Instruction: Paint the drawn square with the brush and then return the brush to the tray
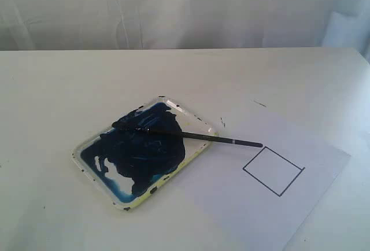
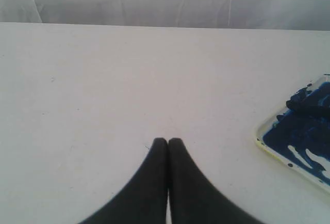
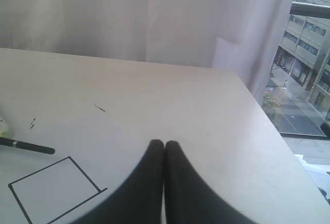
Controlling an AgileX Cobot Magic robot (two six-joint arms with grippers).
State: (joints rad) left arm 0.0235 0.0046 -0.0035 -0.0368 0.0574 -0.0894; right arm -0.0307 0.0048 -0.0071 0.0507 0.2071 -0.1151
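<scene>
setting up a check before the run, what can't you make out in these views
Exterior view: brush tip lost against dark paint in the tray.
Left wrist view: frame edge cuts off most of the tray.
Right wrist view: frame edge cuts off the brush's front and one corner of the drawn square.

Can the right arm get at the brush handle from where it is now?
Probably yes: the brush lies with its handle sticking off the tray onto the paper, nothing over it, near the right arm. Its jaws are shut and must open first.
</scene>
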